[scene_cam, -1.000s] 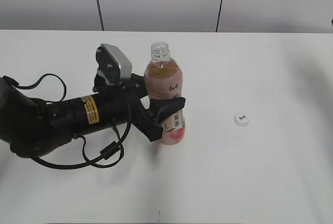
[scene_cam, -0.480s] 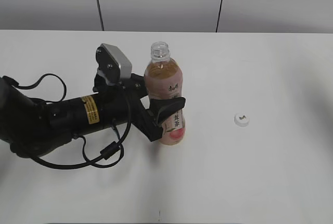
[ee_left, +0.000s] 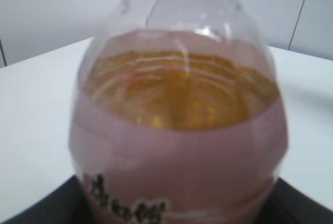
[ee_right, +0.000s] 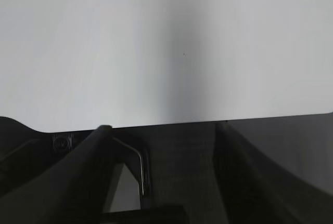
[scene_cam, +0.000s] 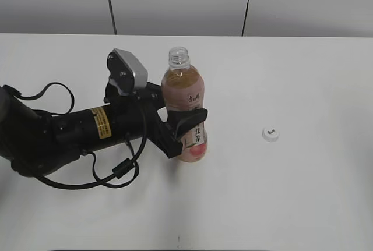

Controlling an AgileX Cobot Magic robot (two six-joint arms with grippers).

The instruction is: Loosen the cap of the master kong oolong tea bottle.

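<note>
At center frame in the exterior view, the master kong oolong tea bottle [scene_cam: 185,111] stands upright on the white table [scene_cam: 303,193], its pale pink label carrying a vertical column of black Chinese characters too small for me to read, with a peach picture near the base. My left gripper [scene_cam: 189,127], reaching in from the left of the frame, is clamped around the lower half of the bottle, one dark finger wrapping across the front of the label and the other pressed behind it. A yellow sticker with fine print sits on my left arm [scene_cam: 87,128], illegible at this size. The bottle's threaded neck is bare at the top of the frame's middle, and amber tea fills the clear shoulder above the label. The cap [scene_cam: 270,134], small, round and white with a dark mark on top, lies flat on the table at right of center, well apart from the bottle. In my left wrist view the bottle [ee_left: 179,130] fills the frame, blurred, black characters showing at lower left. My right wrist view shows the two dark fingers of my right gripper, apart, against the dark area beyond the table's edge, with bare tabletop above.
</note>
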